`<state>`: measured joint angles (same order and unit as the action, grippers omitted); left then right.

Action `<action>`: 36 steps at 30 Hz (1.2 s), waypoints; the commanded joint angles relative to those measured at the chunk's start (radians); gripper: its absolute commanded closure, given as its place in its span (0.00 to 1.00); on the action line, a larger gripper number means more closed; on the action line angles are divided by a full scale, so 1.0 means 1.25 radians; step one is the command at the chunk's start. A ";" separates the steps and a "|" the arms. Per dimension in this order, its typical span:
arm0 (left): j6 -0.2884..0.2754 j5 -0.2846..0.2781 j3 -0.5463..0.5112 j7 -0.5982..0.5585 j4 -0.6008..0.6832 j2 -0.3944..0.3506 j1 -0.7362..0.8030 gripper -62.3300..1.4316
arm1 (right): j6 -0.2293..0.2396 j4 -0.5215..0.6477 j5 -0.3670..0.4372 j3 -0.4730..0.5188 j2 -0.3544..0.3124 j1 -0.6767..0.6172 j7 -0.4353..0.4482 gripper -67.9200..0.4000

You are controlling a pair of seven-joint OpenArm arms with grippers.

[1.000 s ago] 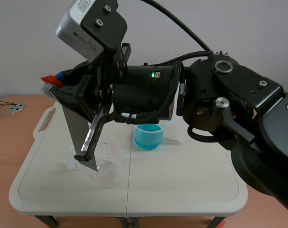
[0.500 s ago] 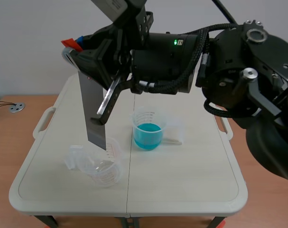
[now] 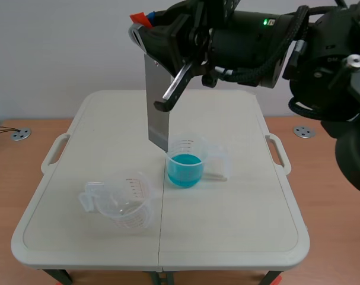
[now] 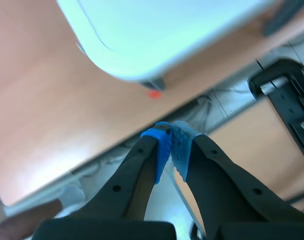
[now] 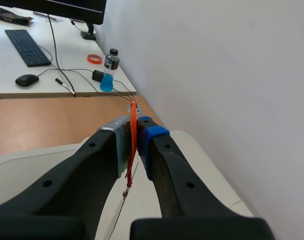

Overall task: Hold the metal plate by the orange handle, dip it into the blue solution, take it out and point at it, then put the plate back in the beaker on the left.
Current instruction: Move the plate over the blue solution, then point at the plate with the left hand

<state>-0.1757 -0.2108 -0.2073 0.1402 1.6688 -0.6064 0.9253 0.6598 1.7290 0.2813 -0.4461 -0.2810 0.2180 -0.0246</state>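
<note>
**Plate over blue beaker, not dipped**

right gripper pinching orange handle; metal plate hangs upright, lower edge just above the blue-solution beaker rim. empty beaker apart, on table. left gripper pressed together, holding nothing.

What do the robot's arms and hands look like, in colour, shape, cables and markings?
The right arm is bulky and black, with braided black cables, a small green light and round silver caps. The right hand and left hand each have two thick black fingers tipped with blue or pale dotted pads.
</note>
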 commanded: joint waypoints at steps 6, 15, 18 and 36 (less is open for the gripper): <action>-0.003 -0.005 -0.005 -0.007 0.037 0.003 -0.107 0.93 | -0.001 0.020 0.031 0.009 -0.057 0.053 0.006 0.98; -0.082 -0.011 0.029 -0.007 0.037 -0.020 -0.254 0.93 | -0.003 0.019 0.056 0.013 -0.110 0.092 -0.014 0.98; -0.086 -0.027 0.060 -0.007 0.037 -0.041 -0.280 0.93 | -0.005 0.019 0.056 0.013 -0.124 0.099 -0.017 0.98; -0.086 -0.038 0.316 -0.009 0.029 -0.056 -0.551 0.93 | -0.003 -0.110 0.056 -0.049 -0.170 0.201 0.007 0.98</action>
<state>-0.2859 -0.2527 0.1848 0.1459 1.7012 -0.6735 0.2543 0.6598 1.5826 0.3405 -0.5018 -0.4908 0.4370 -0.0315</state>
